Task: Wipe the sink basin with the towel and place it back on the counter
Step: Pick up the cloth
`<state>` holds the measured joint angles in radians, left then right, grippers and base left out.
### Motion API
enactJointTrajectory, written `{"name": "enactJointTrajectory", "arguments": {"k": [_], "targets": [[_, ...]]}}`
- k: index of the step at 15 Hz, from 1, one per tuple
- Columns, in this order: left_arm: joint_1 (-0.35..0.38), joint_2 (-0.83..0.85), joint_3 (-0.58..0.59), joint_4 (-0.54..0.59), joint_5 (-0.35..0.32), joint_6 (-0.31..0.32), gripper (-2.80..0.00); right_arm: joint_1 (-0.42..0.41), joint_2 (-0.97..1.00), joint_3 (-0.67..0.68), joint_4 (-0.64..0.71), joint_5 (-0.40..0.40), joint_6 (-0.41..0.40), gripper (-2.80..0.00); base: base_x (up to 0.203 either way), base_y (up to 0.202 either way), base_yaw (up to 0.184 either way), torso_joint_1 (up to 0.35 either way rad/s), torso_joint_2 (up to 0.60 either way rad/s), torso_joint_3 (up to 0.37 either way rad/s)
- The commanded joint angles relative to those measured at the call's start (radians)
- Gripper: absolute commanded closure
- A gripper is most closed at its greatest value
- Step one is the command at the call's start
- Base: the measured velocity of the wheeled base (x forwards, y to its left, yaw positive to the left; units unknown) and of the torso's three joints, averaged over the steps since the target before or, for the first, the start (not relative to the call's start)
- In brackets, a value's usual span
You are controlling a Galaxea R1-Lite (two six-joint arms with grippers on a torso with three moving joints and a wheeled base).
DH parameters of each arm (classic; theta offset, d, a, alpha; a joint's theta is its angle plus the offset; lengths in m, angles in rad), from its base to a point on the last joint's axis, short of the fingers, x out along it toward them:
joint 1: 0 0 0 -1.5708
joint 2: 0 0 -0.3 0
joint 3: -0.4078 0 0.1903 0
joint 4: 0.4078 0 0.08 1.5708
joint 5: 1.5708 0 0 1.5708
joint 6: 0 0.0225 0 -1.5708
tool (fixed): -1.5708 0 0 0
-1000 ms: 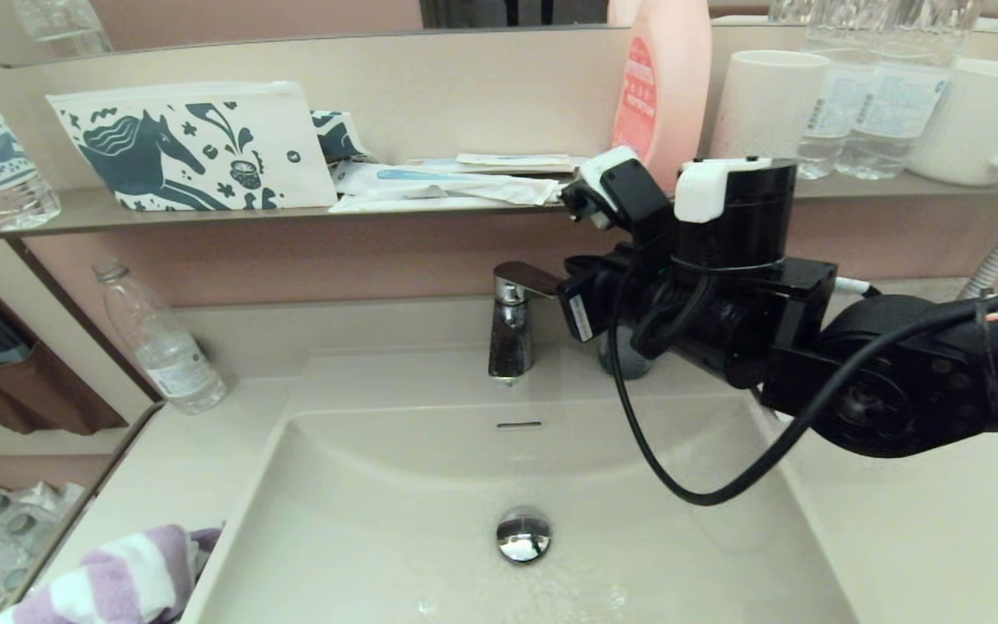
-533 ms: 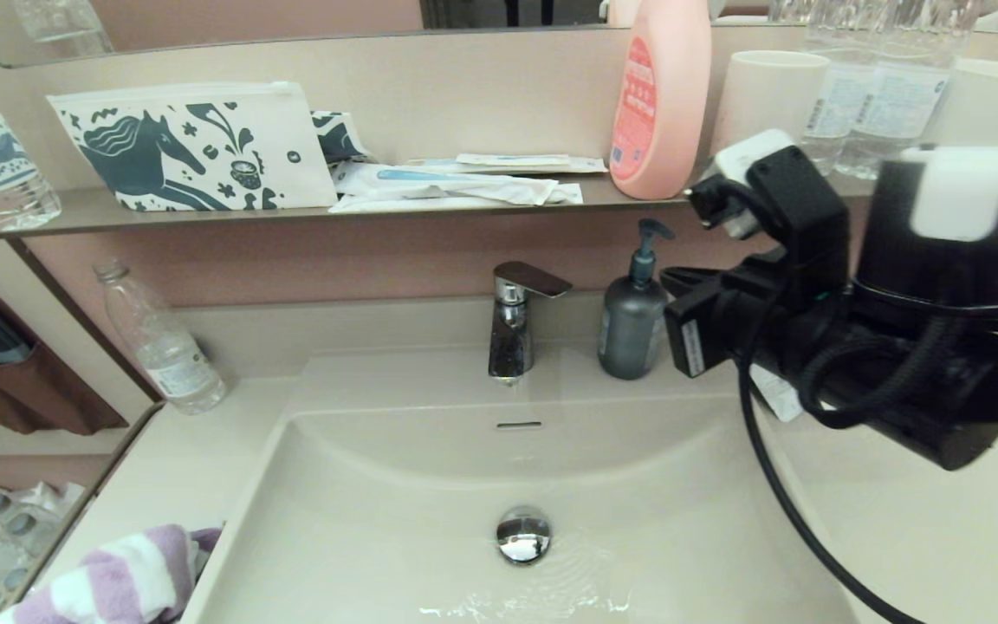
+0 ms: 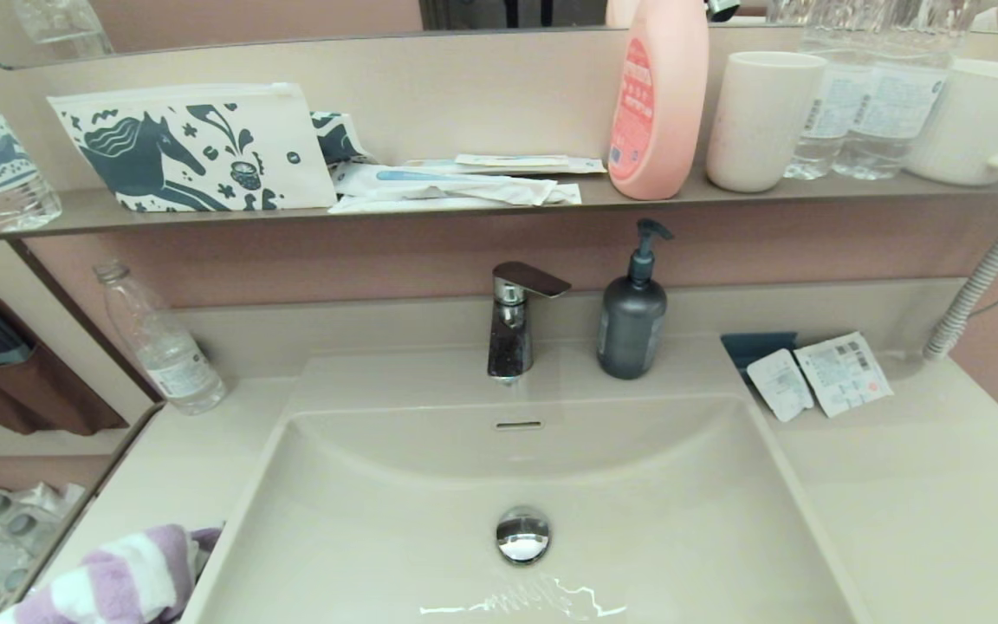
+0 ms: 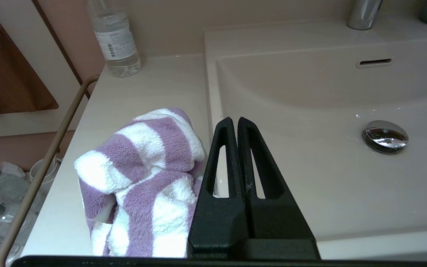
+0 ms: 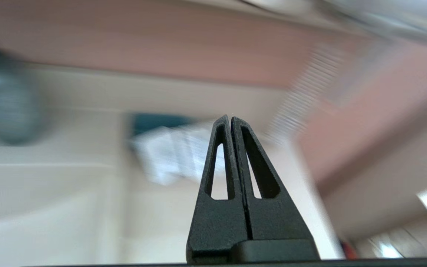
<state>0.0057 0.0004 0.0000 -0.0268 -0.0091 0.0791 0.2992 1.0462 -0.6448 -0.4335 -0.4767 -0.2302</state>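
Observation:
The purple and white striped towel (image 3: 109,581) (image 4: 139,181) lies bunched on the beige counter (image 3: 178,459) (image 4: 139,89) at the sink's near left rim. The beige sink basin (image 3: 395,520) (image 4: 328,178) holds a chrome drain plug (image 3: 523,535) (image 4: 385,135), an overflow slot (image 3: 519,425) and a little water near the front. My left gripper (image 4: 234,119) is shut and empty, its tips over the basin's left rim, just beside the towel. My right gripper (image 5: 230,118) is shut and empty, held above the right counter. Neither gripper shows in the head view.
A faucet (image 3: 512,325) and a dark soap pump (image 3: 631,316) stand behind the basin. Small sachets (image 3: 819,377) lie on the right counter. A clear bottle (image 3: 161,342) stands back left. The shelf (image 3: 430,208) carries a horse-print pouch, pink bottle, cups and water bottles. A rail (image 4: 46,163) edges the left.
The right arm has swung from in front of the faucet to the right and left the head view, uncovering the soap pump and the sachets. Towel and left gripper have not moved.

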Motion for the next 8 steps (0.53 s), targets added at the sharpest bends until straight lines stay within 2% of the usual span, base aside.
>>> {"name": "enactJointTrajectory", "arguments": {"k": [1, 3, 8], "targets": [[0.000, 0.000, 0.000, -0.001, 0.000, 0.001, 0.00, -0.169, -0.219, 0.084, 0.052, -0.029, -0.002, 0.00, 0.000, 0.000, 0.000, 0.000, 0.00, 0.000], [0.000, 0.000, 0.000, -0.001, 0.000, 0.001, 0.00, -0.238, -0.327, 0.096, 0.148, -0.040, -0.002, 0.00, 0.000, 0.000, 0.000, 0.000, 0.00, 0.000], [0.000, 0.001, 0.000, -0.001, 0.000, 0.001, 0.00, -0.283, -0.560, 0.095, 0.423, -0.070, -0.004, 0.00, 0.000, 0.000, 0.000, 0.000, 0.00, 0.000]]}}
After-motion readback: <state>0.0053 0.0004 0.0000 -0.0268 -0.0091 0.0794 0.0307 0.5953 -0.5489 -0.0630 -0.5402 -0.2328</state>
